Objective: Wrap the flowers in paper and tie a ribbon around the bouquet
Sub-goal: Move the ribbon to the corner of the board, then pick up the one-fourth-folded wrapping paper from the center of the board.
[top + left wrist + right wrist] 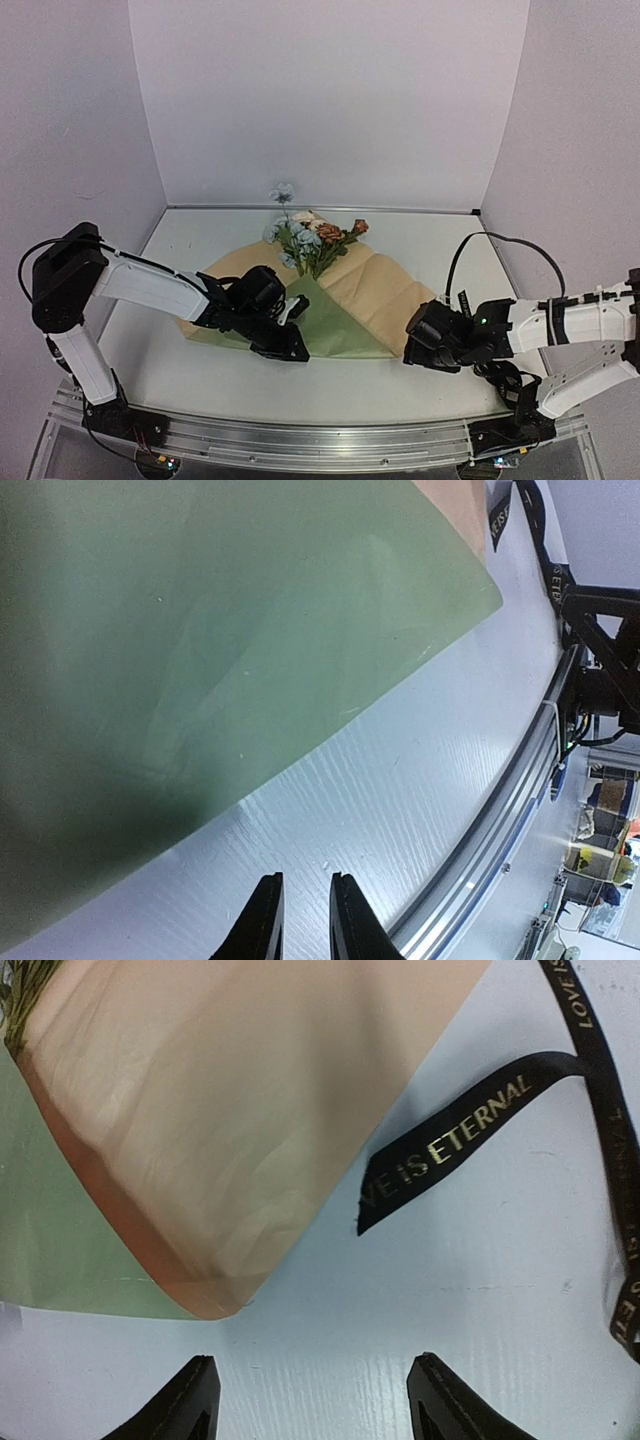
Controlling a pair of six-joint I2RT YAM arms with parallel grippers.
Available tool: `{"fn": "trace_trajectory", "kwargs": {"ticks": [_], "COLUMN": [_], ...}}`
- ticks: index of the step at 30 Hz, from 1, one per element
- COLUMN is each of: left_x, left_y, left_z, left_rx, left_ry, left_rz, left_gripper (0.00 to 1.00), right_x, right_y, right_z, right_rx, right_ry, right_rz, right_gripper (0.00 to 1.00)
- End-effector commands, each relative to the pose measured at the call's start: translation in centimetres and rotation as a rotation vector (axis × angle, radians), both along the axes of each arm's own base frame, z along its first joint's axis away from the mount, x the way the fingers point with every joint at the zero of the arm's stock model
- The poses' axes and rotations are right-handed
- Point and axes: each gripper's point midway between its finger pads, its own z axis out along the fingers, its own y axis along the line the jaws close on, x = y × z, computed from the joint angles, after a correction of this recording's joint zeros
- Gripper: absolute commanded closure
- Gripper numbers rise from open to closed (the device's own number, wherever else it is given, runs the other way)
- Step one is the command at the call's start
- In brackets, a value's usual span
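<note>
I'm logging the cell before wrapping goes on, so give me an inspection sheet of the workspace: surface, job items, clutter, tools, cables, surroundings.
Surface: white table, no stains seen.
Job's things: paper lies tan side up with a green flap folded over; flowers have their blooms toward the far wall; ribbon lies loose beside the paper's right corner, untied.
Clutter: none seen.
Grippers: left tool fingers a narrow gap apart, empty; right tool open, empty, near the ribbon end.
Cables: left arm cable and right arm cable, both off the paper.
Surroundings: white walls; metal rail along the near edge.
</note>
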Motion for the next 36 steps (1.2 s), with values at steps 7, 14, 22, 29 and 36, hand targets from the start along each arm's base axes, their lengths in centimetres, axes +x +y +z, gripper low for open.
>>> {"fn": "trace_trajectory", "kwargs": {"ticks": [7, 14, 22, 29, 36], "left_x": [2.2, 3.5, 4.5, 4.2, 4.1], "left_y": [-2.4, -2.6, -2.0, -2.1, -2.0], "left_z": [-1.2, -2.2, -2.2, -2.6, -2.4], "left_rx": [0.026, 0.077, 0.076, 0.065, 0.059], "left_ry": [-0.032, -0.028, -0.011, 0.022, 0.029], "left_rz": [-0.012, 0.019, 0.042, 0.033, 0.031], "left_gripper": [0.85, 0.86, 0.87, 0.87, 0.87], "right_x": [0.7, 0.4, 1.0, 1.5, 2.3], "right_y": [5.1, 6.2, 7.2, 7.2, 6.6], "right_z": [-2.1, -3.7, -4.2, -4.5, -5.1], "right_rx": [0.217, 0.28, 0.317, 0.335, 0.305], "right_ry": [-0.084, -0.083, -0.1, -0.122, -0.141], "right_rz": [0.008, -0.003, -0.005, -0.048, -0.086], "right_gripper": [0.34, 0.33, 0.31, 0.34, 0.4]}}
